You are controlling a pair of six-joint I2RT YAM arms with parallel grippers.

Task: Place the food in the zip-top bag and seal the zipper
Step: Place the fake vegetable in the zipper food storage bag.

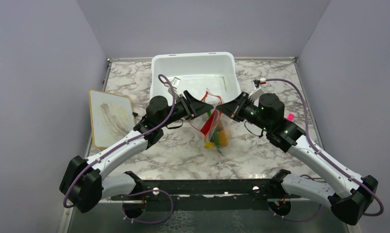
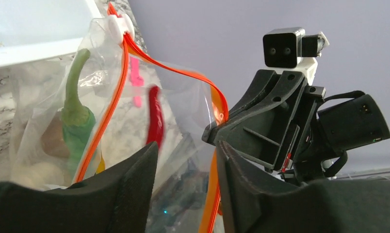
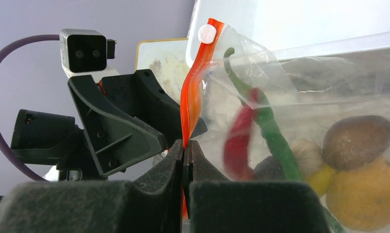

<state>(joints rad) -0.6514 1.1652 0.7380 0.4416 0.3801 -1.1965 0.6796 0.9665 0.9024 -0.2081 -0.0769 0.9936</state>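
Observation:
The clear zip-top bag point(image 1: 213, 127) hangs above the table, in front of the white tub, held up between my two grippers. My right gripper point(image 3: 184, 144) is shut on the orange-red zipper point(image 3: 192, 92) below the white slider point(image 3: 207, 33). My left gripper point(image 2: 187, 145) is open, with its jaws on either side of the bag's mouth and the zipper point(image 2: 183, 73) lying against the right finger. Inside the bag are a red chili point(image 3: 239, 136), a green pod point(image 3: 273, 133), a brown ball point(image 3: 358, 141), an orange fruit point(image 3: 372, 194), a beige mushroom point(image 3: 307, 150) and a yellow piece point(image 3: 321, 179).
The white tub point(image 1: 193, 60) stands right behind the bag. A small whiteboard point(image 1: 110, 116) lies at the left on the marble table point(image 1: 183, 155). A small pink thing point(image 1: 290, 117) lies at the right, behind the right arm. Grey walls enclose three sides.

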